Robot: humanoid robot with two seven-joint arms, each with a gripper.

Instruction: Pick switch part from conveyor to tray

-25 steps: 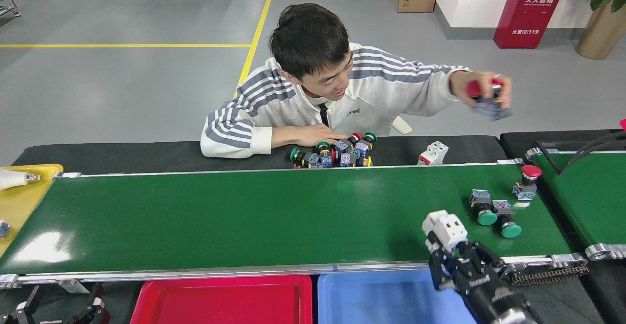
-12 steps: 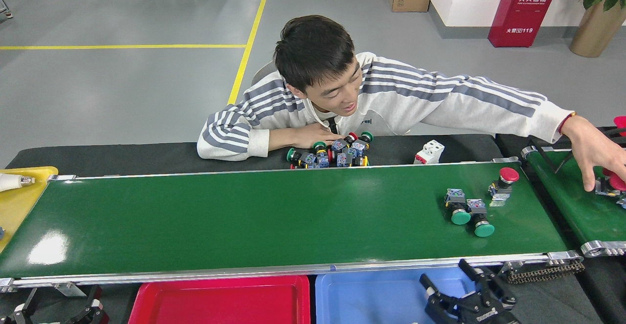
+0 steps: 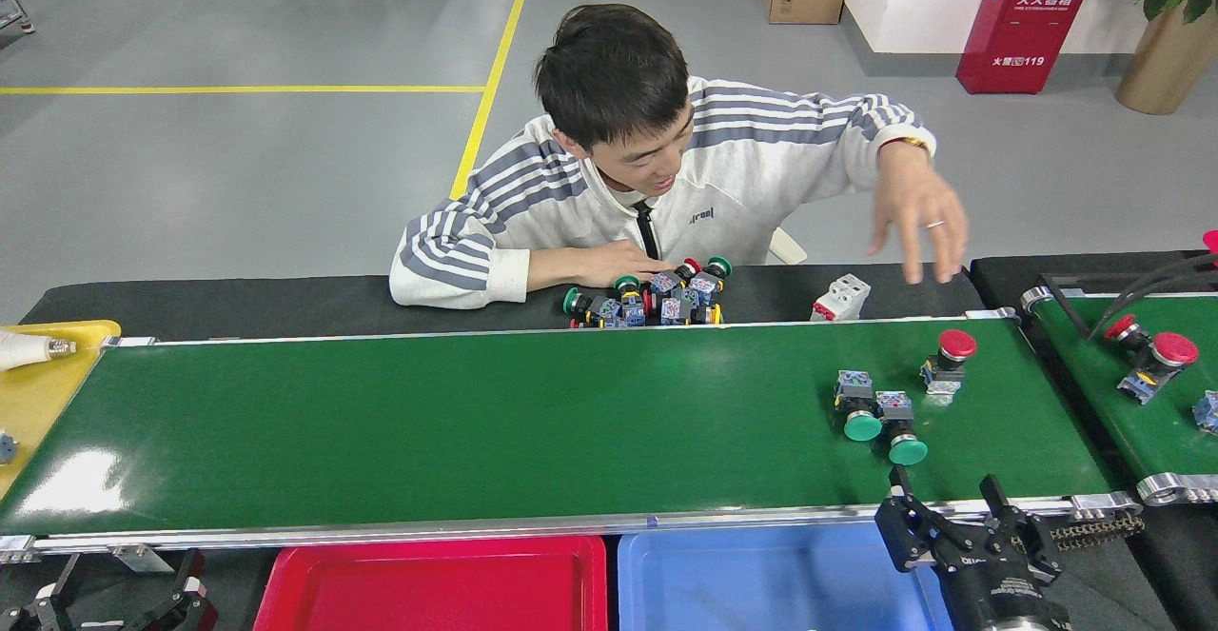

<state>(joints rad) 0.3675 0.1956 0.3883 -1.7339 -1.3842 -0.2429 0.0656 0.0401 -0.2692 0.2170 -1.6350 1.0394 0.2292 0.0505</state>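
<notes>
Switch parts [image 3: 880, 414] lie on conveyor [image 3: 476, 422], green caps toward near rail

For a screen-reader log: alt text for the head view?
The right gripper, fingers spread, hovers at the green conveyor edge near two green-capped switch parts, above a blue tray. A person leans opposite.

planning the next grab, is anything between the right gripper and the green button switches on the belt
Nothing visible. The open right gripper sits at the conveyor's near rail, and only bare belt separates it from the two green switches. The person's hand hovers farther back.
</notes>
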